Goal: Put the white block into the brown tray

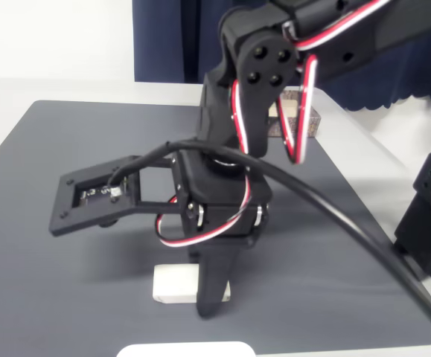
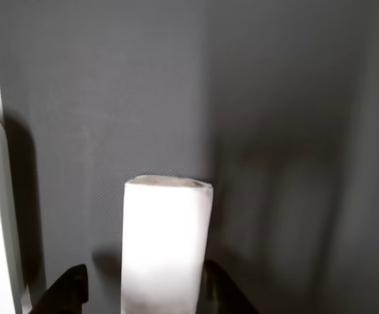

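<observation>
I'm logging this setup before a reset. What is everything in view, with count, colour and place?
white block: one, white, on the dark mat near the front edge in the fixed view, between the gripper tips.
brown tray: one, brown, at the mat's far edge, mostly hidden behind the arm.
white rounded object: one, white, cut off at the bottom edge.
mat: one, dark grey, covering the table.
curtain: one, dark blue, behind the table.
gripper: one, black, jaws on either side of the block.
</observation>
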Robot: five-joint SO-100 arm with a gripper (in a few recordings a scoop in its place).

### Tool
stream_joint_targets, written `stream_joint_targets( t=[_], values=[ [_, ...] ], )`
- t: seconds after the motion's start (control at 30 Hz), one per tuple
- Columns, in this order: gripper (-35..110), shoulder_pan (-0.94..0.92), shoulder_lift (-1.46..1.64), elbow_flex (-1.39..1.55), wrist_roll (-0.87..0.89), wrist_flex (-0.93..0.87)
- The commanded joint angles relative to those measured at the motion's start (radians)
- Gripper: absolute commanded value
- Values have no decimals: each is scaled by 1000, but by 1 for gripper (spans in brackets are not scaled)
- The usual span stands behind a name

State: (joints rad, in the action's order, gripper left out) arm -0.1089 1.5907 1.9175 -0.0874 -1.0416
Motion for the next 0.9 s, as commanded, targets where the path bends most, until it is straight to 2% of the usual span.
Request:
stream_joint_targets(
  t=[0.0,0.67,0.87],
  values=[
    [39,5,6,-37,0,9],
    [38,12,-23,-32,-6,46],
    [33,11,-25,-32,-12,46]
  ],
)
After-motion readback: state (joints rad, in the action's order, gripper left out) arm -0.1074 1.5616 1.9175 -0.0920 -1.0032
